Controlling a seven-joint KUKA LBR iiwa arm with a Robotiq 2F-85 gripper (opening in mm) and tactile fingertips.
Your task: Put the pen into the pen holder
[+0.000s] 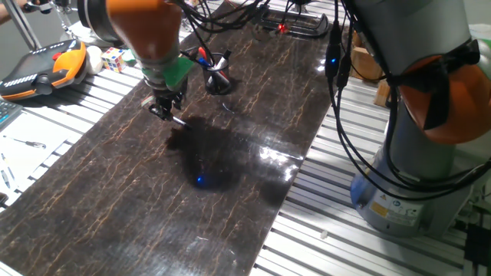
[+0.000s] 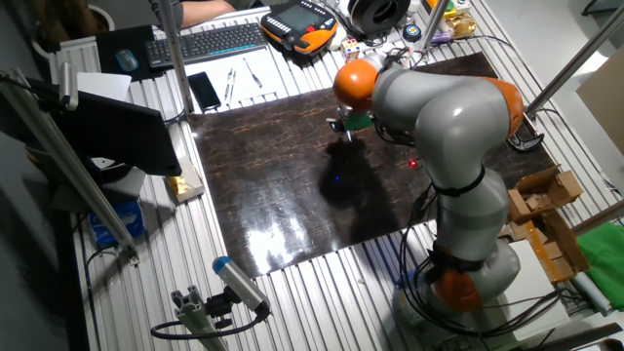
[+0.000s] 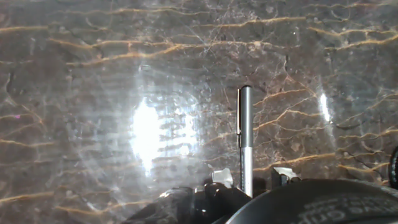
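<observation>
My gripper [image 1: 166, 112] hangs a little above the dark marble-look mat [image 1: 138, 199], to the left of the pen holder [image 1: 219, 78]. It is part open, not shut on the pen [image 3: 245, 140]. In the hand view the pen runs up from between the fingertips [image 3: 222, 177]. In one fixed view its pale tip [image 1: 179, 120] sticks out to the lower right of the fingers. The pen holder is a small black mesh cup, standing upright at the far part of the mat with a red and a blue pen in it. In the other fixed view the gripper [image 2: 345, 128] is partly hidden by the arm.
An orange teach pendant [image 1: 38, 70] and a colour cube [image 1: 113, 57] lie off the mat at the far left. The arm's grey base [image 1: 406, 192] and black cables [image 1: 341, 115] stand to the right. A keyboard [image 2: 205, 41] and a phone [image 2: 204, 90] lie beyond the mat.
</observation>
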